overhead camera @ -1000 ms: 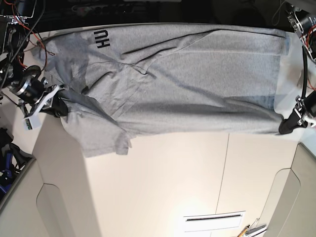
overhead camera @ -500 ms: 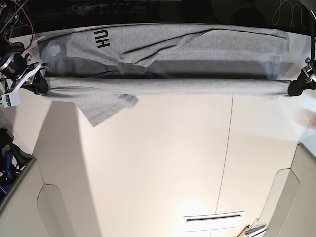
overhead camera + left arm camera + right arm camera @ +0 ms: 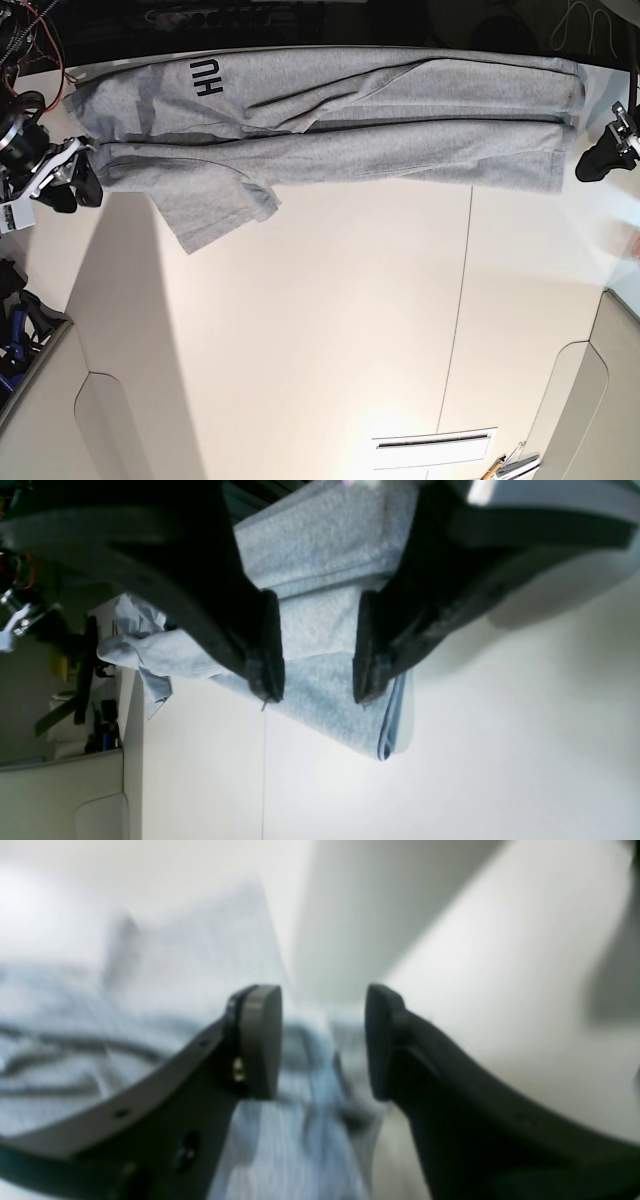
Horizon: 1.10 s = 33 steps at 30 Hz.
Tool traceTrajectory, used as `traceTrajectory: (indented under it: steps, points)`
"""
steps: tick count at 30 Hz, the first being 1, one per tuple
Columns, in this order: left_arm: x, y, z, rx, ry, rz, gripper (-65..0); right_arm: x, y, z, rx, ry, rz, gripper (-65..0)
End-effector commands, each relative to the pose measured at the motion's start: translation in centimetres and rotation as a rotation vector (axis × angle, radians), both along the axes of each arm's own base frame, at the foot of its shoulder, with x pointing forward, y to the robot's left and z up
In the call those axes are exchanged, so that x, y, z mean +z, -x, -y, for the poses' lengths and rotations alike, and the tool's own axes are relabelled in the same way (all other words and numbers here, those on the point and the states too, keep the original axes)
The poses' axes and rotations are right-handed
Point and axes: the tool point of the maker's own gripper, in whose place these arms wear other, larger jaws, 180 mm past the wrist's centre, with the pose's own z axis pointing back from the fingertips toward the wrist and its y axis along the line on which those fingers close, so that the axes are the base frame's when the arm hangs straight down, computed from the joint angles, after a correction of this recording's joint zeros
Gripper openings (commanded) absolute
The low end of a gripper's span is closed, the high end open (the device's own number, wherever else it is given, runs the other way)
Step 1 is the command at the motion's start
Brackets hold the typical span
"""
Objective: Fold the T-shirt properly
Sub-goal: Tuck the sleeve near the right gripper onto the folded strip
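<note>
In the left wrist view, the left gripper (image 3: pixel 315 695) fills the foreground, its two dark fingers spread apart with nothing pinched between them; the grey cloth seen through the gap lies beyond the tips, and whether a tip grazes it cannot be told. In the right wrist view the right gripper (image 3: pixel 322 1040) is likewise spread, its rounded pads (image 3: pixel 260 1040) apart and empty, with blurred grey folds behind them.

The T-shirt (image 3: pixel 330 125) lies on the pale table (image 3: pixel 330 330), folded lengthwise into a long band along the table's far edge. A short sleeve (image 3: pixel 215 210) sticks out from the band's near side. Only the base view shows black lettering (image 3: pixel 207 77), on the shirt's far layer near the right gripper (image 3: pixel 70 185), and that both grippers sit just off the band's two ends, the left one (image 3: pixel 598 160) beside the hem end. Only the left wrist view shows the layered hem corner (image 3: pixel 387 730) close up.

A thin seam (image 3: pixel 462 290) crosses the table from the shirt towards the viewer. Red wires (image 3: pixel 40 30) show beyond the right gripper.
</note>
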Motion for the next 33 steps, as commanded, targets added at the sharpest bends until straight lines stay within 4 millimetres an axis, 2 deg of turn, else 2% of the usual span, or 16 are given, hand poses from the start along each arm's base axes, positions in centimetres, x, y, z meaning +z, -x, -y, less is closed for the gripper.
traceTrajectory:
  steps: [1,5,8,10,14,18,20,23,25,28,31,33]
  points:
    - [2.0,-1.0,-0.7,-0.007,-0.024,0.059,-38.7,2.3,-1.4,0.1,0.008,0.006,0.09,-37.8]
    - [2.3,-1.2,-0.7,-0.008,-0.03,0.071,-38.7,4.2,-4.0,-0.1,0.016,0.029,0.168,-37.8]
    - [2.3,-1.3,-0.7,-0.004,-0.031,0.076,-38.7,3.6,-5.8,-0.9,0.042,0.057,0.173,-37.7]
    - [2.3,-1.3,-0.7,-0.004,-0.031,0.076,-38.7,1.6,-6.8,-1.9,0.069,0.054,0.123,-35.8]
    - [2.3,-1.3,-0.7,-0.004,-0.031,0.076,-38.7,-3.7,-8.2,-3.8,0.097,0.01,-0.004,-33.7]
    - [2.3,-1.3,-0.7,-0.004,-0.031,0.076,-38.7,-8.5,-8.6,-5.1,0.115,-0.017,-0.137,-33.7]
    - [2.3,-1.3,-0.7,-0.004,-0.031,0.076,-38.7,-9.9,-8.5,-6.0,0.123,-0.04,-0.183,-33.8]
    - [2.3,-1.3,-0.7,-0.004,-0.03,0.076,-38.7,-10.5,-8.6,-7.7,0.139,-0.074,-0.193,-34.7]
    - [2.3,-1.3,-0.7,-0.004,-0.03,0.076,-38.7,-10.3,-8.6,-8.7,0.146,-0.094,-0.187,-42.7]
    - [2.3,-1.3,-0.7,-0.004,-0.031,0.076,-38.7,-10.2,-8.6,-9.5,0.156,-0.106,-0.189,-65.0]
    - [2.3,-1.3,-0.7,-0.004,-0.03,0.076,-38.7,-9.5,-8.5,-10.2,0.174,-0.124,-0.194,-65.0]
    - [2.3,-1.3,-0.7,-0.004,-0.03,0.076,-38.7,-8.2,-8.5,-11.0,0.202,-0.144,-0.183,-65.0]
